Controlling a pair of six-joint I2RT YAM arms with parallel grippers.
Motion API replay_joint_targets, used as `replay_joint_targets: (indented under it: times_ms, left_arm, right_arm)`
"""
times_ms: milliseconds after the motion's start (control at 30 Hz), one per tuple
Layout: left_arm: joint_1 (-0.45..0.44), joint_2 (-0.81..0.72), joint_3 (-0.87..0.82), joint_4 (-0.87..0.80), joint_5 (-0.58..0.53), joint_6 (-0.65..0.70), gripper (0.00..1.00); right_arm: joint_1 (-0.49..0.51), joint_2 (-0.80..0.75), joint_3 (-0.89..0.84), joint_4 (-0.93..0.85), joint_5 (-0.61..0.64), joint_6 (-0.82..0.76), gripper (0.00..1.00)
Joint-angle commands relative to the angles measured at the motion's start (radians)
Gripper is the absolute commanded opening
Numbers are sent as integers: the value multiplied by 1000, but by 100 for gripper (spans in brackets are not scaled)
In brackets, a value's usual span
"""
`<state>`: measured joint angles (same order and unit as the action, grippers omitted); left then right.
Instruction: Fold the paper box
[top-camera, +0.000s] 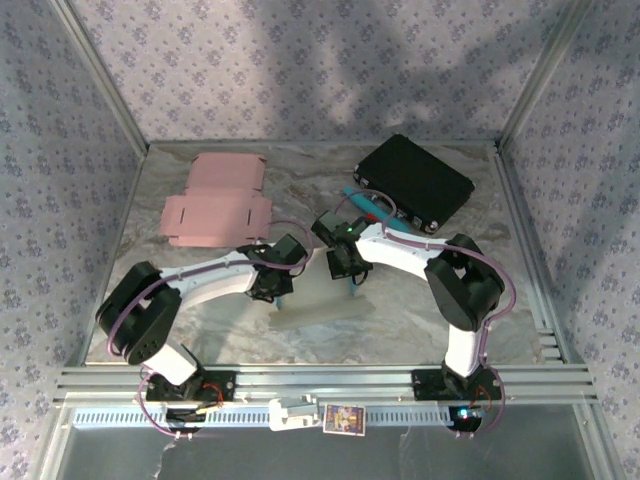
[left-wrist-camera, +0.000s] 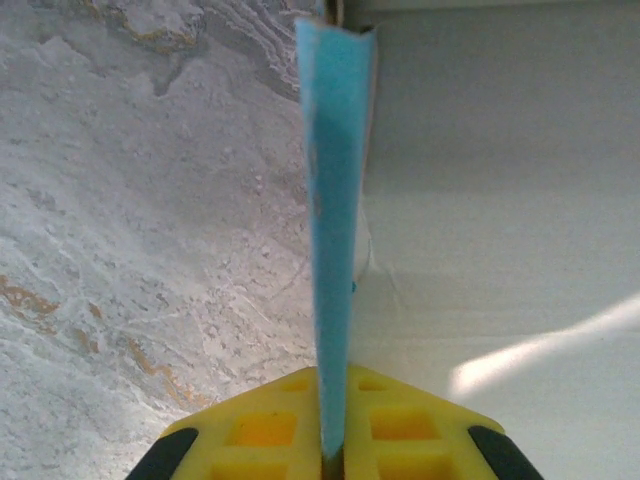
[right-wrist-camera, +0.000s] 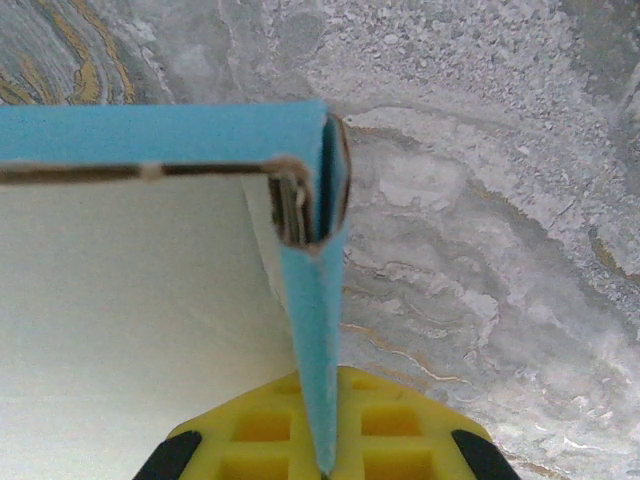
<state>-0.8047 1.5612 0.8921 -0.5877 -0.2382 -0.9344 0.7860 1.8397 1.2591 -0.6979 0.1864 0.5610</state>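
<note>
**Both claws clamped on the blue box at mid-table**

A marble-patterned table (top-camera: 400, 335) sits inside walls of flowered lilac print (top-camera: 300, 60). At its centre lies the blue paper box (top-camera: 322, 308), pale side up, held between the two arms. The left gripper (top-camera: 272, 288) and the right gripper (top-camera: 345, 265) hold opposite sides of it.

The overhead view alone takes in the surroundings: a flat pink box blank (top-camera: 220, 205) at far left, a black case (top-camera: 415, 182) at far right, and a small picture card (top-camera: 343, 418) on the near rail (any print on it is too small to read).

The wrist views give the grip. On the left, yellow pads (left-wrist-camera: 270, 430) are pinched on a blue panel seen edge-on; on the right, pads (right-wrist-camera: 390, 430) are pinched on a blue wall just below a folded corner.
</note>
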Motion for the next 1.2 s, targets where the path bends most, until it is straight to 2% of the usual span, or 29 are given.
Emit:
replay_joint_targets:
  times_ms: [0, 100, 300, 433, 567, 667, 733, 967, 1167]
  left_arm:
    - [8, 28, 30, -108, -62, -12, 7]
    - [6, 62, 58, -171, -83, -29, 0]
    - [-31, 126, 129, -289, -144, -106, 0]
    - [-46, 123, 141, -266, -147, -93, 0]
    - [-45, 17, 100, -160, -150, -38, 25]
    - [-33, -52, 58, -82, -129, 5, 38]
    - [-19, -83, 27, -17, -96, 33, 43]
    - [22, -76, -9, 18, -28, 57, 43]
    - [47, -17, 24, 21, -46, 73, 33]
  right_arm:
    - [-4, -8, -8, -8, 15, 15, 0]
    - [-4, 2, 6, -20, 17, 16, 0]
    - [3, 24, 23, -41, 23, 27, 0]
    - [6, 18, 12, -38, 22, 35, 0]
    - [7, 6, -3, -27, 19, 37, 0]
    - [7, 3, -6, -27, 19, 36, 0]
    - [5, 4, -3, -29, 18, 34, 0]
    - [3, 14, 8, -28, 12, 29, 0]
    - [2, 15, 9, -30, 12, 30, 0]
